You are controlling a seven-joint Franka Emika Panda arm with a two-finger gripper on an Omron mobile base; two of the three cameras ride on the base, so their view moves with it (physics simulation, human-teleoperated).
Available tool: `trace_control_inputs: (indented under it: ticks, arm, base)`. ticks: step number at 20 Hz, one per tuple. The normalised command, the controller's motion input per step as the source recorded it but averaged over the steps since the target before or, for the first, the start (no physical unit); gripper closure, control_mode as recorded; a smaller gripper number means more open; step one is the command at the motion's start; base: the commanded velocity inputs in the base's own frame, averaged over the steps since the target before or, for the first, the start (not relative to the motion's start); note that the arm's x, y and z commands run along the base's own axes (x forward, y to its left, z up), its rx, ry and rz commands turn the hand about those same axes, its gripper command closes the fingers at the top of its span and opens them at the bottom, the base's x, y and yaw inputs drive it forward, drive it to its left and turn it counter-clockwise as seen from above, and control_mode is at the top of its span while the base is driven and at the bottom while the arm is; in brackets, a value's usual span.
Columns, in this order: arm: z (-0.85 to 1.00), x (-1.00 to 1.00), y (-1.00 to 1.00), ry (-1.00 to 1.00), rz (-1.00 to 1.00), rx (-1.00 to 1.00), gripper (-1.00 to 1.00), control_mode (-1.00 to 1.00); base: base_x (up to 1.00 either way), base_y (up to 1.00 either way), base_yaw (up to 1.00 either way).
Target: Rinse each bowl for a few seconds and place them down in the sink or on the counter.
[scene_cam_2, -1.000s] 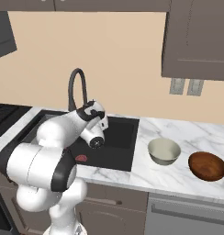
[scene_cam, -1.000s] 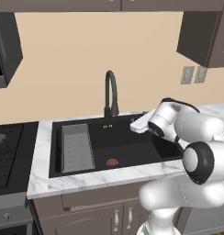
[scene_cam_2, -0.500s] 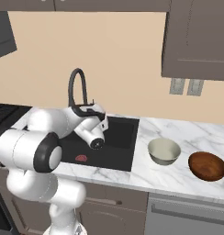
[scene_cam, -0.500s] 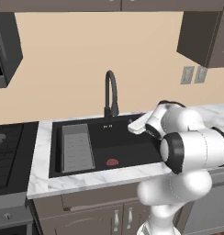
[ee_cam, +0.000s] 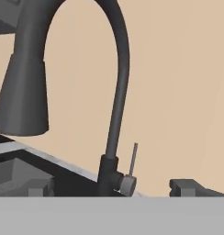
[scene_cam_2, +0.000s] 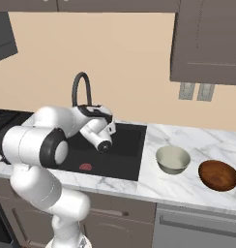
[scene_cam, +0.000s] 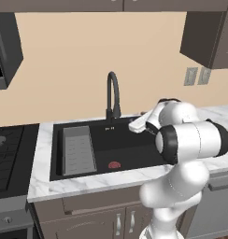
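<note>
Pincer point(ee_cam: 111, 190): open wide, gripping nothing; two dark tips low in the hand view, apart, with the faucet base between them.
Hand: white, over the right part of the sink, aimed toward the faucet; seen in both base views.
Sink point(scene_cam: 134, 148): black rectangular basin set in the counter, at the middle of the left base view, left of centre in the right base view.
Drain point(scene_cam: 114, 165): red, on the basin floor, toward 6 o'clock from the faucet.
Tray insert point(scene_cam: 78, 151): grey, ribbed, lying along the left side of the basin, at 9 o'clock from the drain.
Faucet point(scene_cam: 113, 95): tall, black, gooseneck, upright behind the basin; spout head hanging at upper left in the hand view, thin lever standing up beside the base.
Counter point(scene_cam_2: 187, 186): white marble with grey veins, framing the sink, over brown-grey cabinets.
Cream bowl point(scene_cam_2: 172, 159): pale, greenish-grey inside, upright on the counter just right of the sink, at 3 o'clock from the basin.
Brown bowl point(scene_cam_2: 218, 175): reddish-brown, wood-like, upright on the counter, at 4 o'clock from the cream bowl, near it but apart.
Bowls and pincer: well apart, neither bowl touched.
Stovetop point(scene_cam: 6, 154): black, at 9 o'clock from the sink in the left base view.
Wall outlets point(scene_cam_2: 196, 90): two grey plates on the beige wall, at 12 o'clock above the bowls.
</note>
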Motion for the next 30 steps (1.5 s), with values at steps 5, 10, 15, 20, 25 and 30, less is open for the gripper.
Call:
trace_control_inputs:
  ticks: [5, 10, 15, 20, 25, 30]
  arm:
    - [0.0, 0.26, 0.01, 0.02, 0.0, 0.0, -1.0, -1.0]
    - [-0.01, 0.2, 0.0, 0.02, 0.02, 0.04, -1.0, -1.0]
    - [-0.1, 0.25, 0.1, 0.05, 0.03, 0.06, -1.0, -1.0]
    - [-0.09, 0.22, 0.08, 0.05, 0.03, 0.07, -1.0, -1.0]
    - [-0.02, 0.26, 0.02, 0.02, 0.04, 0.05, -1.0, -1.0]
    - [0.0, 0.28, 0.0, 0.0, 0.04, 0.02, -1.0, -1.0]
  base:
    - [0.0, 0.0, 0.0]
    - [0.0, 0.0, 0.0]
    - [0.0, 0.0, 0.0]
    - [0.0, 0.0, 0.0]
    - [0.0, 0.0, 0.0]
    - [0.0, 0.0, 0.0]
